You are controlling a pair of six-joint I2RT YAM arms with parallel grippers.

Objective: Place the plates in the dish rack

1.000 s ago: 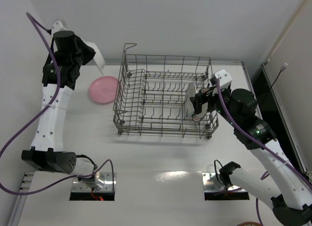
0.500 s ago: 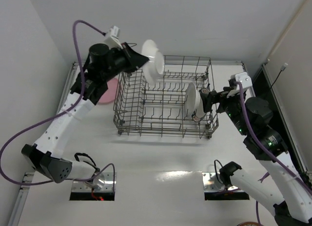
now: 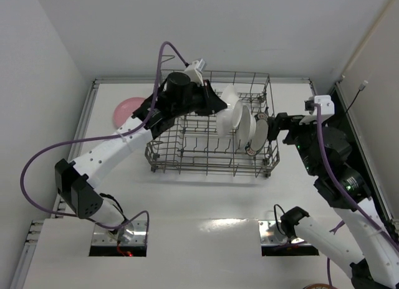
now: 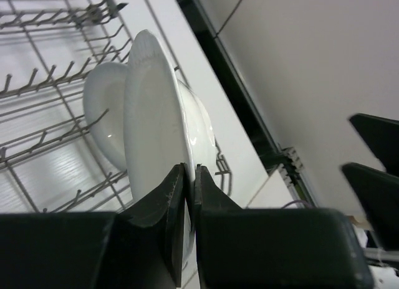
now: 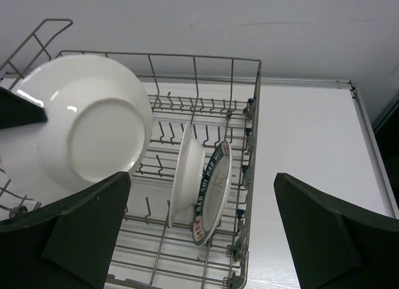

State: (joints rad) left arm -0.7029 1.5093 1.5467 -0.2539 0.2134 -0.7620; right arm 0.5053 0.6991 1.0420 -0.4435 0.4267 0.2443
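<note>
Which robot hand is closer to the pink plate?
Left. The left gripper holds a white plate over the dish rack beside the pink plate; the right gripper is beyond the rack's far end.

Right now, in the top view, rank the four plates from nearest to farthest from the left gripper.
1. Held white plate, clamped in the left gripper.
2. Second white plate, standing in the dish rack.
3. Teal-rimmed plate, right of it.
4. Pink plate, on the table, far left.
</note>
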